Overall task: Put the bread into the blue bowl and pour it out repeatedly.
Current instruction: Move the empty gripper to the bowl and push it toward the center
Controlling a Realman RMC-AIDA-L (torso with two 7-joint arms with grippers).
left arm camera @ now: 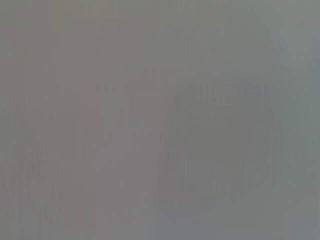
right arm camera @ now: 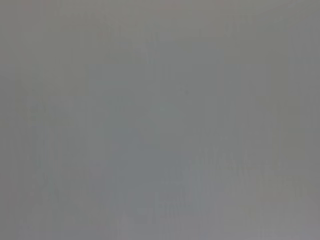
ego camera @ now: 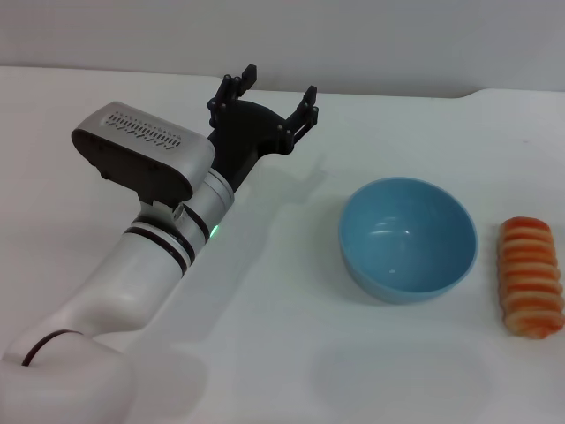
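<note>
The blue bowl (ego camera: 408, 238) stands upright on the white table (ego camera: 291, 353), right of centre in the head view, and nothing lies inside it; only pale glints show on its glossy inner wall. The bread (ego camera: 531, 276) lies flat on the table just beside the bowl on the robot's right, not touching it, its orange-red and cream ridged top facing up and its long axis running away from the robot.

The left hand (ego camera: 272, 99) is out over the far part of the table, well apart from the bowl and on its left, with its 2 black fingers spread wide and nothing between them. The ribbed grey housing on that arm's wrist carries no writing that can be read, and a small green light glows on the arm below it.

The right hand is not seen in any view. Both wrist views give only a flat grey blur, with nothing to make out.
</note>
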